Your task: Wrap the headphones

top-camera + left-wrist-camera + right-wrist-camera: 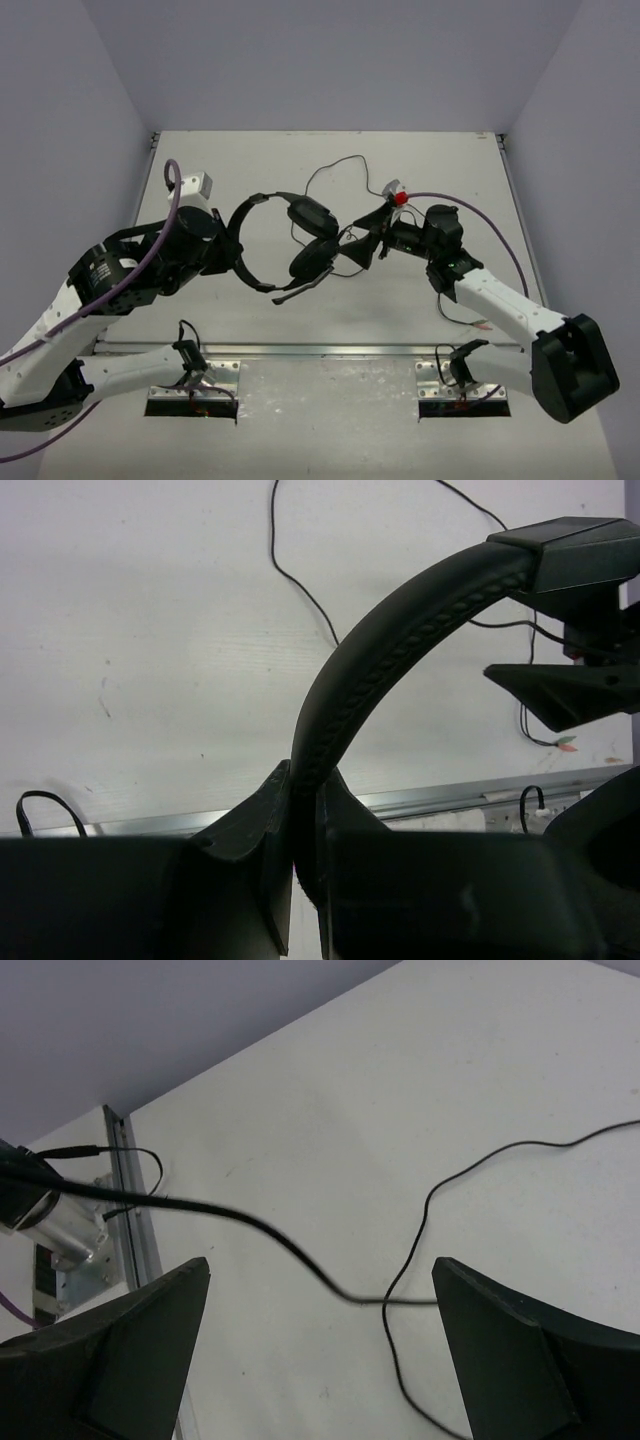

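The black headphones (300,240) hang above the table between the arms, earcups (312,258) towards the right arm. My left gripper (236,245) is shut on the headband (400,630); in the left wrist view the padded band rises from between the closed fingers (250,850). My right gripper (362,240) is open just right of the earcups, holding nothing. In the right wrist view its fingers (130,1360) stand wide apart, and the thin black cable (405,1260) crosses the gap between them. The cable (335,168) loops over the far table, and its plug end (482,325) lies beside the right arm.
A metal rail (320,350) runs across the near table edge in front of the arm bases. Thick purple cables (172,215) trail from both arms. Walls close the table on the left, right and far sides. The white tabletop (420,150) stretches behind the arms.
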Robot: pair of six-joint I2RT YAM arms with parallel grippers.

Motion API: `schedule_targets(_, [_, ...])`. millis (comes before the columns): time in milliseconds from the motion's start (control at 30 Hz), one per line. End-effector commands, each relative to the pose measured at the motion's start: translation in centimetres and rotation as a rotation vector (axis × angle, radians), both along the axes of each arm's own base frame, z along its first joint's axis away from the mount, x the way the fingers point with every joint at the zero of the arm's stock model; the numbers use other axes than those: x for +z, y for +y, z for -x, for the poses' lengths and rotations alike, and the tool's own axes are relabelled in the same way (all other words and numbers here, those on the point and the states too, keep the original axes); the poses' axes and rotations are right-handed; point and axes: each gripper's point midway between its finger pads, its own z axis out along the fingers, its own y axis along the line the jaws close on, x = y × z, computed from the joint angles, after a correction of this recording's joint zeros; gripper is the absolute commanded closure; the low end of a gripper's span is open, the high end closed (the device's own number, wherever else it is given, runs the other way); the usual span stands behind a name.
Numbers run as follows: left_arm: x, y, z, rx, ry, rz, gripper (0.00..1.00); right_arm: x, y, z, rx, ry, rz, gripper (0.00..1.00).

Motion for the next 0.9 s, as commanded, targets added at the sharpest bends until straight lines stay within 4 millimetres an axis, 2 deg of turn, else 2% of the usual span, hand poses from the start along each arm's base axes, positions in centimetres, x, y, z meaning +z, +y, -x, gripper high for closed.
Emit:
schedule_targets(0, [3.2,-2.2,-0.2,-0.055,-0.062,0.141,1.00,3.2,1.6,-2.0,-0.012,-0.184,-0.009,0.08])
schedule_targets(33, [3.5,-2.6,0.0,-0.078,-0.062,0.163,1.00,3.4,1.8,-2.4,-0.018,-0.181,-0.016,0.09])
schedule_targets(67, [4.0,-2.8,0.0,-0.086,-0.070,0.181,1.00,2.6,2.0,-3.1,-0.027,-0.161,-0.010,0.10])
schedule_targets(100, [4.7,-3.2,0.0,-0.097,-0.079,0.206,1.00,3.0,2.3,-3.7,-0.035,-0.174,-0.030,0.11])
schedule_targets(167, [5.4,-3.5,0.0,-0.106,-0.090,0.229,1.00,2.8,2.6,-4.0,-0.031,-0.168,-0.041,0.15])
schedule_targets(200, [5.7,-3.5,0.0,-0.105,-0.097,0.236,1.00,2.9,2.9,-4.1,-0.024,-0.153,-0.053,0.23])
schedule_targets(300, [7.0,-3.0,-0.3,-0.074,-0.134,0.258,1.00,2.1,3.8,-3.6,0.025,-0.117,-0.079,0.36])
schedule_targets(367, [7.9,-2.7,-0.6,-0.053,-0.161,0.272,1.00,2.0,4.1,-3.2,0.045,-0.118,-0.107,0.36])
schedule_targets(400, [8.1,-2.7,-0.7,-0.048,-0.165,0.275,1.00,1.1,4.0,-2.6,0.052,-0.087,-0.118,0.35])
schedule_targets(433, [8.3,-2.8,-0.9,-0.044,-0.171,0.283,1.00,1.4,4.0,-2.3,0.060,-0.103,-0.136,0.34])
schedule_targets(500, [8.6,-2.9,-1.1,-0.021,-0.170,0.299,1.00,0.4,3.8,-1.9,0.055,-0.073,-0.131,0.30])
schedule_targets(600, [8.7,-3.2,-1.3,-0.006,-0.169,0.334,1.00,-0.5,3.6,-2.0,0.034,-0.047,-0.123,0.34])
schedule_targets(667, [9.1,-3.5,-1.4,-0.003,-0.181,0.366,1.00,-0.4,3.7,-1.9,0.043,-0.038,-0.134,0.48])
schedule_targets(700, [8.9,-3.5,-1.4,0.007,-0.176,0.380,1.00,-0.4,3.8,-1.9,0.049,-0.037,-0.138,0.61])
schedule_targets(733, [9.0,-3.6,-1.6,0.018,-0.180,0.394,1.00,0.0,3.9,-1.8,0.052,-0.042,-0.146,0.81])
schedule_targets(800, [9.4,-3.5,-1.8,0.049,-0.190,0.443,1.00,0.3,4.1,-1.7,0.055,-0.032,-0.169,0.83])
schedule_targets(867, [10.0,-3.2,-1.8,0.078,-0.205,0.489,1.00,0.5,4.3,-1.5,0.057,-0.016,-0.190,0.78])
